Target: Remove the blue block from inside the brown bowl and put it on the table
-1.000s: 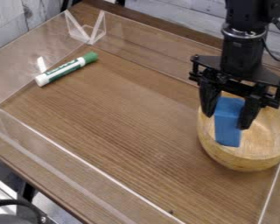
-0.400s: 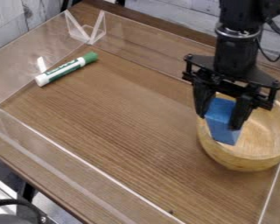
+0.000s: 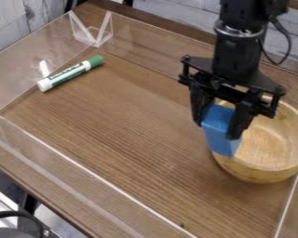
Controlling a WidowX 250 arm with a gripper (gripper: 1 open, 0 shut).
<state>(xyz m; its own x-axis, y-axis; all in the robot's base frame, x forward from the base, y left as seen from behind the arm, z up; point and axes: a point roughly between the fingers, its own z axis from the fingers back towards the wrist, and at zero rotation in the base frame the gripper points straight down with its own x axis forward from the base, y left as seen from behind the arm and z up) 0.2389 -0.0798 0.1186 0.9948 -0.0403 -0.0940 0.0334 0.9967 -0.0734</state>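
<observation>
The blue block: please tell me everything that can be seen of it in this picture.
The blue block is a small, plain, matte blue solid, taller than wide. It hangs upright, clamped between the dark fingers of the tool, which is shut on it and hides its upper part. Its lower end sits over the left rim of the brown bowl, towards the table. Whether it touches the rim cannot be told.

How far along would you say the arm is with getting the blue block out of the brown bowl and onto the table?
Done: the gripper is shut on the blue block and has it raised over the near-left rim of the brown bowl. In hand: carrying it out of the bowl. Left: lowering it onto the bare table and letting go; the block is not yet resting on the wood.
</observation>
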